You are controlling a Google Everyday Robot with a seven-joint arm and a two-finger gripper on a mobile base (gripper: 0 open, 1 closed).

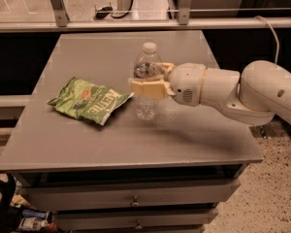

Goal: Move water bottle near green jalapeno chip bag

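I see my pincer opening around the ribbed clear plastic bottle, upright near the middle of the flat grey surface. The crinkled green bag lies just beside it, toward the left edge.

My one camera looks down from the front, fairly near, onto the tabletop; the pincer sits mid-frame, opening around the water bottle.

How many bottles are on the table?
1. The water bottle stands upright on the table, beside the chip bag, with the gripper opening around it. None seems hidden.
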